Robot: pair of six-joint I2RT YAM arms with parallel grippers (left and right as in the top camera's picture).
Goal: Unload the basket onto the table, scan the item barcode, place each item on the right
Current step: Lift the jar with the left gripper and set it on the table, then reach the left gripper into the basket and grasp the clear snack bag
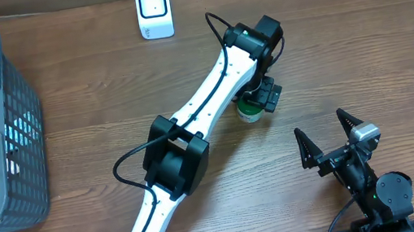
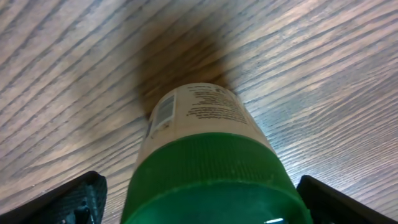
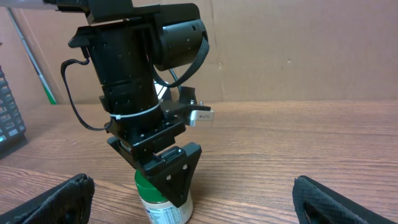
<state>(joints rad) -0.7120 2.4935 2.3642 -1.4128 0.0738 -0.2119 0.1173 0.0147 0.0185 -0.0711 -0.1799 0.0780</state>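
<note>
The item is a small jar (image 1: 249, 110) with a green lid and a pale printed label, standing upright on the wooden table. In the left wrist view the jar (image 2: 199, 124) fills the centre and a barcode (image 2: 164, 115) shows on its label. My left gripper (image 2: 202, 202) is open and straddles the lid, with a gap on each side between the lid and the fingers (image 2: 81, 196). From the right wrist view the jar (image 3: 163, 208) sits under the left gripper (image 3: 166, 168). My right gripper (image 1: 321, 124) stands open and empty, to the right of the jar and nearer the front edge.
A white barcode scanner (image 1: 153, 10) stands at the back of the table. A grey mesh basket (image 1: 22, 119) holding several packaged goods sits at the left edge. A cardboard wall (image 3: 298, 50) rises behind the table.
</note>
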